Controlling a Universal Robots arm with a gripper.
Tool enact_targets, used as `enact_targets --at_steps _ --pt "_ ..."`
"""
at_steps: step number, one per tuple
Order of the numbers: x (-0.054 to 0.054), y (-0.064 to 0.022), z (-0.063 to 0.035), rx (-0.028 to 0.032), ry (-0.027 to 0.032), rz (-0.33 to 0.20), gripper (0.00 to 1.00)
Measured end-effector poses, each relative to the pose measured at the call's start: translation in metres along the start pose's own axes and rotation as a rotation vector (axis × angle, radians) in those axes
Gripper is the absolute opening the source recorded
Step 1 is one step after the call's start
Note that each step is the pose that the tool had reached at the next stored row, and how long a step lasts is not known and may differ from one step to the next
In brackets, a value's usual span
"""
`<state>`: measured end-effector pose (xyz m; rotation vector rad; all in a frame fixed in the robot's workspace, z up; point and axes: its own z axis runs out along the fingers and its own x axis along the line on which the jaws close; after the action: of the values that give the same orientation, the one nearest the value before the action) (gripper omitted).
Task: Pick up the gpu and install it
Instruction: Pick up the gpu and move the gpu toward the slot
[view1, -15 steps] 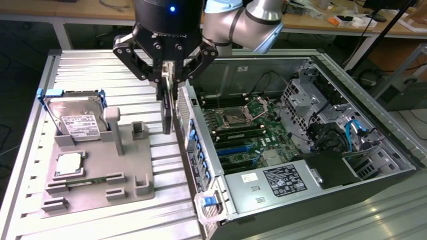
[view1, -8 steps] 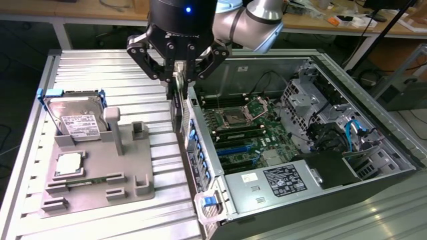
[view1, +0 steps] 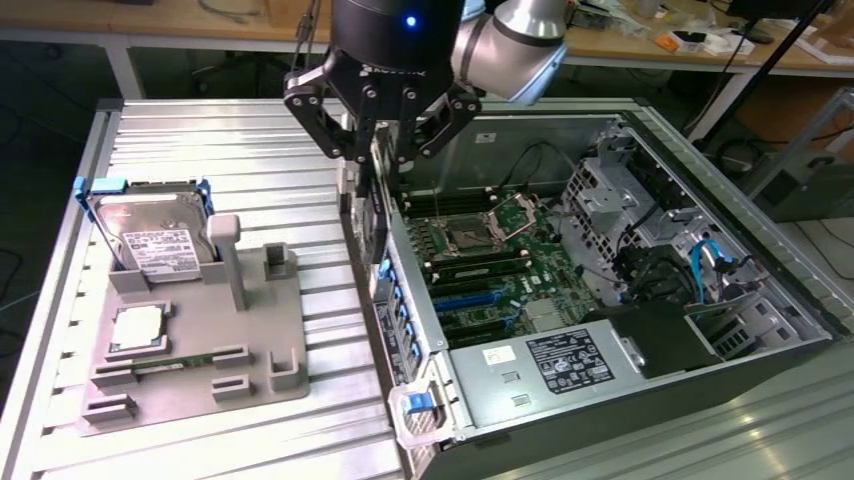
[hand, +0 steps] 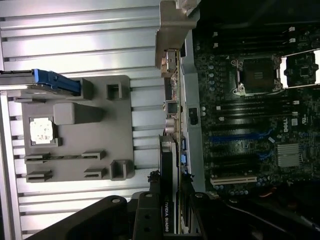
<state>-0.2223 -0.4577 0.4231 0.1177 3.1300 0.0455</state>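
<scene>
The end effector (view1: 380, 158) is clenched on the gpu (hand: 167, 165), holding it upright beside the open computer case's (view1: 747, 260) rear wall. Installation step: the card isn't yet aligned over the motherboard's (view1: 487, 270) expansion slots.

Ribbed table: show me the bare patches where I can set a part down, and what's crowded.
Free: the table behind the hard drive to its far edge, and the strip before the grey fixture. Tight: the gap between fixture and computer case, where the gripper holds the gpu. The case interior is packed.
</scene>
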Motion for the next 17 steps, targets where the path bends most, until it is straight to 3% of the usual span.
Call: enact_targets --at_steps 17 --pt "-0.049 0.0037 0.0005 0.0001 0.0001 0.000 0.27"
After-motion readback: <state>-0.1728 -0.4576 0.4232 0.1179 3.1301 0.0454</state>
